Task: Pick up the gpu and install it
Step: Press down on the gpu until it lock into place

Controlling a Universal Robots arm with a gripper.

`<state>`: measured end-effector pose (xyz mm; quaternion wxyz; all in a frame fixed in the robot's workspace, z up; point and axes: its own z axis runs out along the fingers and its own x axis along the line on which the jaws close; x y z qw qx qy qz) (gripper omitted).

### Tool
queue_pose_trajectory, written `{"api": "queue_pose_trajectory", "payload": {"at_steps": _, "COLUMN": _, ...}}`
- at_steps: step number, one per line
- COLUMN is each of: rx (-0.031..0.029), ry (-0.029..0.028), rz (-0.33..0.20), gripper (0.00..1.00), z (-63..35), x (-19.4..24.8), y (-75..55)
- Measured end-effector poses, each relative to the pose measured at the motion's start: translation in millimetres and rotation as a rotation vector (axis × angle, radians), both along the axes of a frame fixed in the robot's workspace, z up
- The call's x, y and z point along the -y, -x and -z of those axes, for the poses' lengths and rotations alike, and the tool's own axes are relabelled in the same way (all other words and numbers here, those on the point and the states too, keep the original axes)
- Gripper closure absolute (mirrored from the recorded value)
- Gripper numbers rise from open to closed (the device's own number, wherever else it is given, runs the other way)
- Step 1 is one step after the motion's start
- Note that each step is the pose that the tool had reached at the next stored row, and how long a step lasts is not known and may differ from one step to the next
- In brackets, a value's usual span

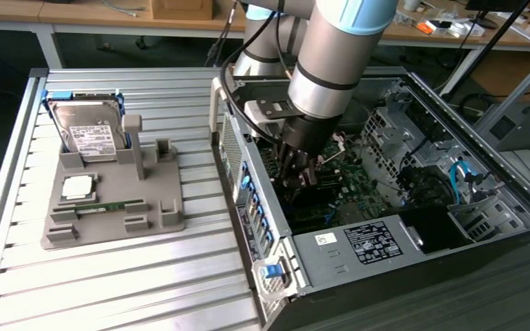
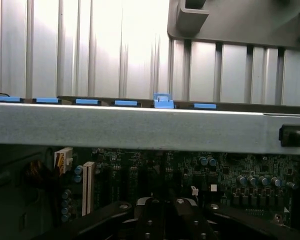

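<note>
I have the arm reaching down into the open computer case (image 1: 403,207) on the bench (image 1: 108,276), so I judge this the install step. My hand (image 1: 300,176) is shut low over the motherboard (image 2: 190,170). I cannot make out the gpu itself, so the next move calls for confirming it sits square over its slot.

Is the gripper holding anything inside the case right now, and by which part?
Cannot tell: the gripper is shut, low inside the open grey computer case over the green motherboard; no held object is distinguishable.
</note>
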<state>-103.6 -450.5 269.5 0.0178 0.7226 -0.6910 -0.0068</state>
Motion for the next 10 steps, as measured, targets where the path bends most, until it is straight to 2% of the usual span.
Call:
{"api": "queue_pose_trajectory", "payload": {"at_steps": 3, "rx": 0.0005, "ry": -0.0009, "rz": -0.002, "gripper": 0.89, "z": -0.6, "x": -0.1, "y": -0.2}}
{"api": "queue_pose_trajectory", "payload": {"at_steps": 4, "rx": 0.0017, "ry": -0.0029, "rz": -0.002, "gripper": 0.89, "z": -2.6, "x": -0.3, "y": -0.4}}
{"api": "queue_pose_trajectory", "payload": {"at_steps": 7, "rx": 0.0004, "ry": -0.0004, "rz": -0.002, "gripper": 0.89, "z": -16.7, "x": -0.1, "y": -0.4}}
{"api": "queue_pose_trajectory", "payload": {"at_steps": 10, "rx": 0.0006, "ry": -0.0015, "rz": -0.002, "gripper": 0.89, "z": -21.1, "x": -0.1, "y": -3.5}}
